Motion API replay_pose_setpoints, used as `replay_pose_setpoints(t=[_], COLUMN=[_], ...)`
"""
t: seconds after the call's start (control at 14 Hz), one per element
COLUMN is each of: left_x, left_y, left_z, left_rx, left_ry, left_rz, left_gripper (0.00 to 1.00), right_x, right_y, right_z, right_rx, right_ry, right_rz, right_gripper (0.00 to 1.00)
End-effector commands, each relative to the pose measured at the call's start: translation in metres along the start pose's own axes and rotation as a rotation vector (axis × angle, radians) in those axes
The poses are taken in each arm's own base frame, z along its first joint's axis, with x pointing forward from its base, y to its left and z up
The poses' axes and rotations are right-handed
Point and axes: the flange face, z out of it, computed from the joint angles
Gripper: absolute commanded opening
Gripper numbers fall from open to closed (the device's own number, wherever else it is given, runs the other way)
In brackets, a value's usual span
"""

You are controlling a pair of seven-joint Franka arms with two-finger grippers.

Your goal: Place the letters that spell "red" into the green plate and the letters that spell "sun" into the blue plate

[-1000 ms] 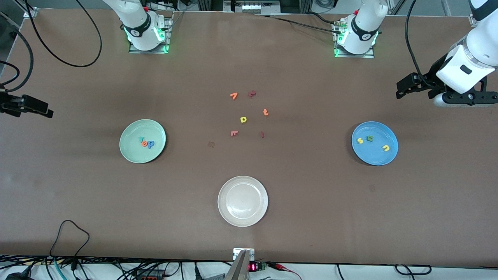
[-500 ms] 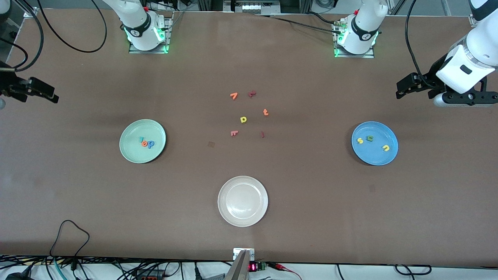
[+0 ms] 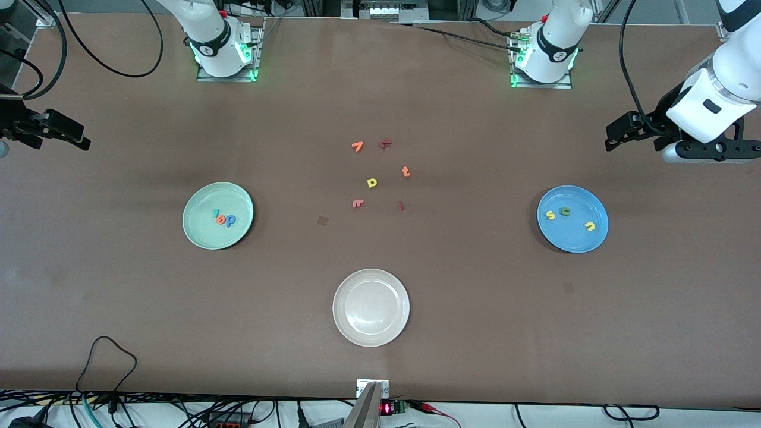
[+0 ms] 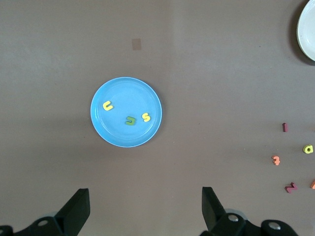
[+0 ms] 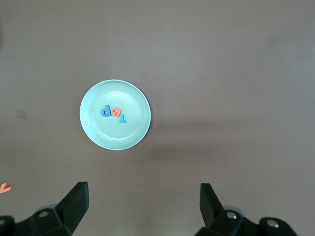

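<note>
Teal "r" (image 3: 216, 212), orange "e" (image 3: 221, 220) and blue "d" (image 3: 230, 220) foam letters are lying in the round mint-green plate (image 3: 201, 205), frame centre-left; yellow "s" (image 3: 550, 215), dark green "n" (image 3: 565, 210) and yellow "u" (image 3: 589, 226) in the round bright blue plate (image 3: 579, 241), centre-right. Both hands, left hand (image 4: 142, 209) and right hand (image 5: 142, 206), are hanging wide open, empty, above the tabletop (image 3: 475, 309).

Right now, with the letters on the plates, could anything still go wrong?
Not much, I think. The teal r, orange e and blue d lie tightly bunched in the green plate, so a bump could scatter them. The leftover letters, like the yellow one, lie loose mid-table and could be grabbed by mistake. Both tools, left and right, hang open, high above the table's ends.
</note>
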Motion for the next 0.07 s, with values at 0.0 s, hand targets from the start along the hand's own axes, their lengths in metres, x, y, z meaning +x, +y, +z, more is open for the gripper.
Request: replay_pose_setpoints(t=[0.0], left_x=[-0.0016], left_y=[-0.0017], left_z=[-0.0034], left_rx=[-0.008], left_ry=[-0.008], left_rz=[0.014], left_gripper=[1.00], right_x=[-0.0054], right_y=[-0.0012], right_z=[-0.0007], right_rx=[-0.016], right_ry=[-0.005], right_rz=[0.004], right_gripper=[1.00])
